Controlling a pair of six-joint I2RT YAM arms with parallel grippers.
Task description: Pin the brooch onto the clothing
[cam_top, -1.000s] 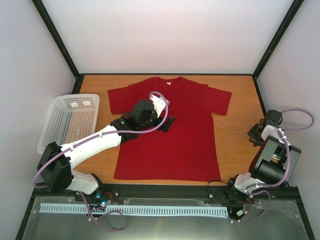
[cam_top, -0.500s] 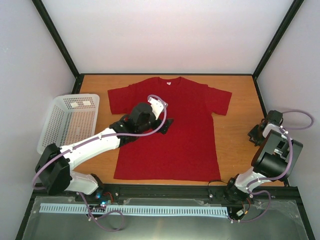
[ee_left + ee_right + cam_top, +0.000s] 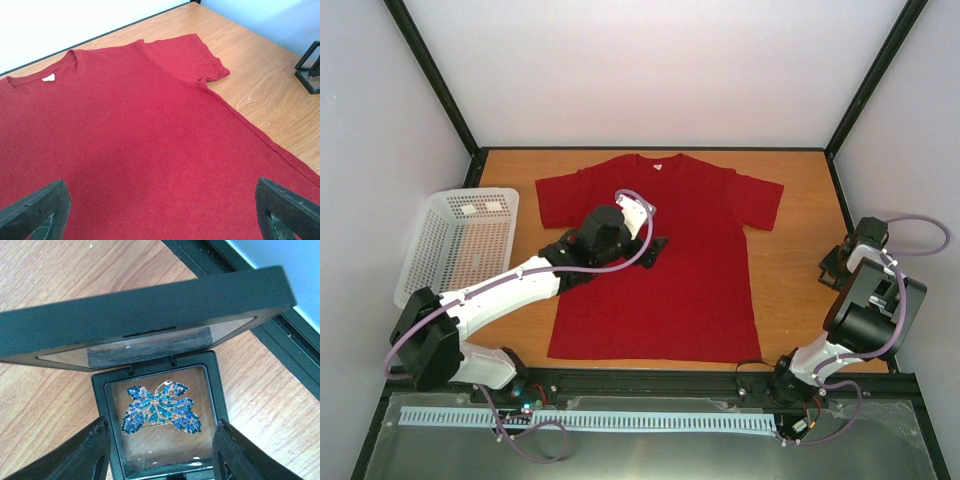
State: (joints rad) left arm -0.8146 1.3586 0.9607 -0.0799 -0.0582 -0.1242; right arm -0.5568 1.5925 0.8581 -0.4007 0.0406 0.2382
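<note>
Wooden worktop (image 3: 790, 250) with red T-shirt (image 3: 690, 260) spread flat, nothing pinned yet. Brooch (image 3: 161, 409) lies in its open case (image 3: 150, 310), straddled by your open right tool (image 3: 162, 441); your left tool (image 3: 160, 200) gapes empty over the shirt.

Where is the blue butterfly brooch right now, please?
In the right wrist view, the brooch lies inside the open black case straddled by the right gripper, at the wooden table's right edge, right of the red T-shirt.
</note>
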